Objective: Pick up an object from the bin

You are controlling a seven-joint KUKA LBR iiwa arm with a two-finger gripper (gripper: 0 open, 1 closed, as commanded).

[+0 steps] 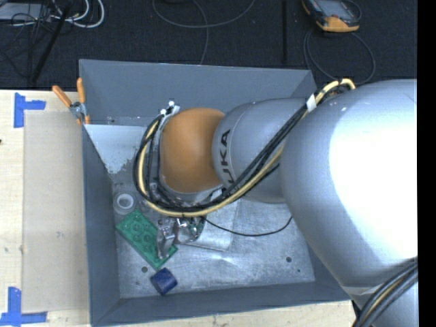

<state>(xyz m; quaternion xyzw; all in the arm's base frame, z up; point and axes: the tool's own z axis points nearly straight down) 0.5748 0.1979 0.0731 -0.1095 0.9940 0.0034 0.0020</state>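
You cannot tell how the jaws stand: the gripper (163, 245) is down low in the bin, and its tip is too tangled with its own metal parts to show whether the gap is wide or narrow. It sits on the right-hand end of a flat green studded plate (139, 231), which lies tilted on the floor of the left half of the bin, towards the near wall.

The silver arm (354, 182) comes in from the right and covers much of the view. Its orange wrist cover (191, 148) and looped black and yellow cables (145, 162) hang over the middle.

The grey metal bin (197, 87) has sloping walls and a scuffed, speckled floor. Beyond its far rim you see dark flooring (238, 19) with loose cords on it.

Counting what lies loose in the bin:
- One green plate, under the gripper.
- One clear plastic piece (216, 240), just to the gripper's right.
- One pale ring (125, 201), near the plate's far corner.
- One small blue block (163, 281), near the front wall, right up against the plate's near corner.
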